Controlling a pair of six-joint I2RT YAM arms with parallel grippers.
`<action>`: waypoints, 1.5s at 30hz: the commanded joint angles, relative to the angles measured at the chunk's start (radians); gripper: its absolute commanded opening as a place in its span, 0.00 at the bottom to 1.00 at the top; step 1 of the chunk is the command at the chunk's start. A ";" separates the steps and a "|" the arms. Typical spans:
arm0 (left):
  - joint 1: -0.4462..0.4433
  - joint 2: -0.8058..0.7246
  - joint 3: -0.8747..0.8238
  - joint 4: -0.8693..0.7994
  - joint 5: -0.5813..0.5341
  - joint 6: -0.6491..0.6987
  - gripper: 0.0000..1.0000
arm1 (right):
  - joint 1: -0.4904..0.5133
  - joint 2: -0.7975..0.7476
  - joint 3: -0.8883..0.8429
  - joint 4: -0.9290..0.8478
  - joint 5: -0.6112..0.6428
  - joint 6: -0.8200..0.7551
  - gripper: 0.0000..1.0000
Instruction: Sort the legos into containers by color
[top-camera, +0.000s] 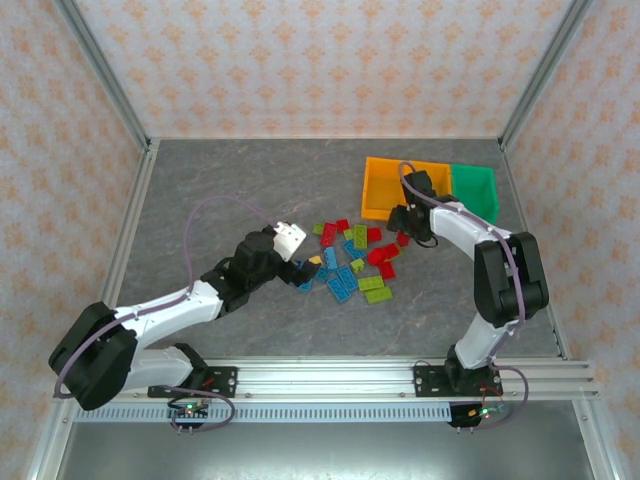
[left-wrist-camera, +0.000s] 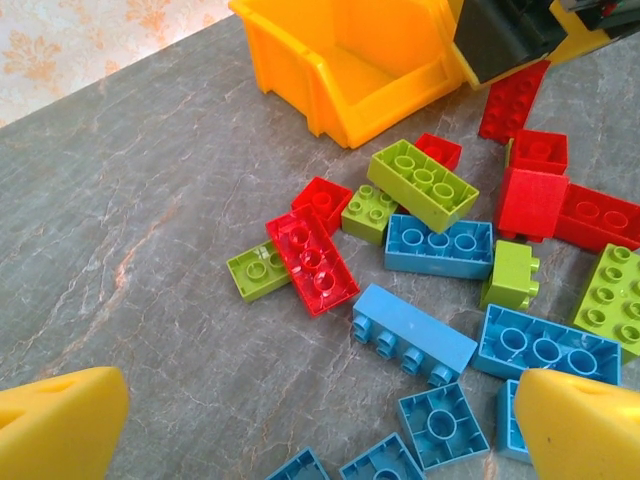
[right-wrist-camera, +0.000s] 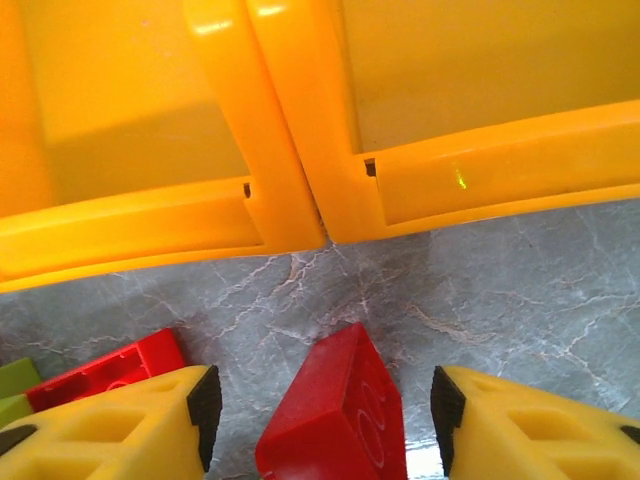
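Bright, even light was cast from above; shadows were soft, and a glint was caught on an orange bin (right-wrist-camera: 500, 170)

Bare desk (top-camera: 230, 180) stretches free along the left and far sides, while scattered legos (top-camera: 350, 265) crowd the middle. The joined containers (top-camera: 370, 188) block the far right corner; a narrow strip of desk separates their front wall from a red brick (right-wrist-camera: 345, 385) between the parted fingers of the right hand (right-wrist-camera: 322, 410).

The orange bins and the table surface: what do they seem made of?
The orange bins look like moulded plastic, smooth and glossy: light glints on their rounded rims. The table surface looks like a matte grey sheet with pale marble veins; stone or laminate, I cannot tell.
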 joint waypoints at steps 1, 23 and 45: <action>0.001 0.010 0.004 0.023 -0.028 0.016 1.00 | -0.006 -0.003 -0.011 -0.008 0.031 -0.009 0.52; -0.003 0.020 0.002 0.028 -0.060 0.013 1.00 | -0.119 -0.476 -0.078 0.000 0.313 0.075 0.16; -0.015 0.087 0.102 -0.073 -0.238 -0.129 1.00 | -0.400 0.088 0.423 -0.153 0.152 0.099 0.52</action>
